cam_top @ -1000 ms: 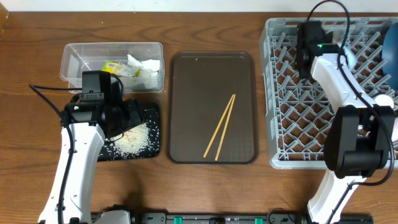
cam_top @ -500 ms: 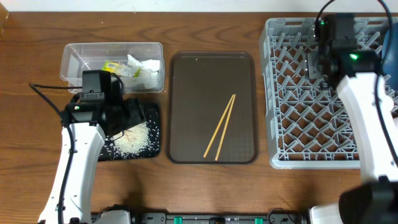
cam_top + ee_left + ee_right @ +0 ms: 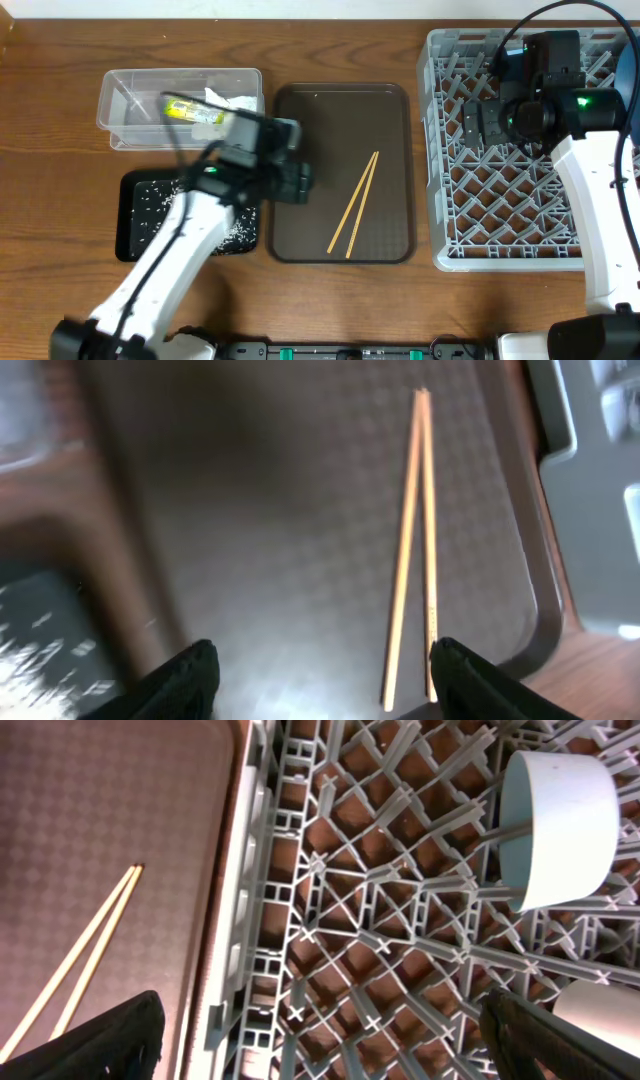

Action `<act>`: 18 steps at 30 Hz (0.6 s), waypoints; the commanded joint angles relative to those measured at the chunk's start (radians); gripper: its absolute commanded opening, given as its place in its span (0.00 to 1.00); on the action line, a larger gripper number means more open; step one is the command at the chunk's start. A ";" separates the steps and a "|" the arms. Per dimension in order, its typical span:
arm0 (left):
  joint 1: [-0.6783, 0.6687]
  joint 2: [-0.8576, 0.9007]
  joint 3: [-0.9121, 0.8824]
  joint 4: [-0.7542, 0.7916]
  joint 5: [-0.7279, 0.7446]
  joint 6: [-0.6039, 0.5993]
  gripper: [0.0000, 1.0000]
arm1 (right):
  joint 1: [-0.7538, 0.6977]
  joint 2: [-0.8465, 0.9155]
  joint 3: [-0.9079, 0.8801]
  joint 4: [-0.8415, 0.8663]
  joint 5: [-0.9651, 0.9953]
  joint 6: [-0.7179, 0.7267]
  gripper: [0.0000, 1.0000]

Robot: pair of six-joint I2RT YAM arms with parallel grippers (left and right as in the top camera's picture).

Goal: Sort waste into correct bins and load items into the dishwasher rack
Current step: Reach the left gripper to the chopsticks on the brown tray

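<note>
The light wooden chopsticks lie side by side on the brown serving tray. My left gripper hovers open over that tray's left part. In the left wrist view the chopsticks have their near ends just inside the right finger, and the left gripper holds nothing. My right gripper is open over the grey dishwasher rack. The right wrist view shows a pale bowl on its side among the pegs and the right gripper empty above the rack's lattice.
The clear tub at the back left holds the yellow-green wrapper and the white napkin. The black tray carries scattered rice grains. A second pale cup shows at the rack's lower right.
My left arm has swung right from the black tray to over the brown tray. The right gripper has opened wide and shifted up and left over the rack.
</note>
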 commanded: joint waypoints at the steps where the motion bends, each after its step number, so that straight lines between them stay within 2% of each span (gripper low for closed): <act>1: -0.062 0.074 0.006 0.038 -0.006 0.060 0.70 | -0.013 -0.004 0.005 -0.005 -0.023 0.004 0.99; 10: -0.169 0.298 0.006 0.134 -0.006 0.082 0.70 | -0.013 -0.004 0.005 -0.012 -0.023 0.004 0.99; 18: -0.222 0.416 0.006 0.165 -0.007 0.093 0.70 | -0.013 -0.004 0.005 -0.012 -0.023 0.004 0.99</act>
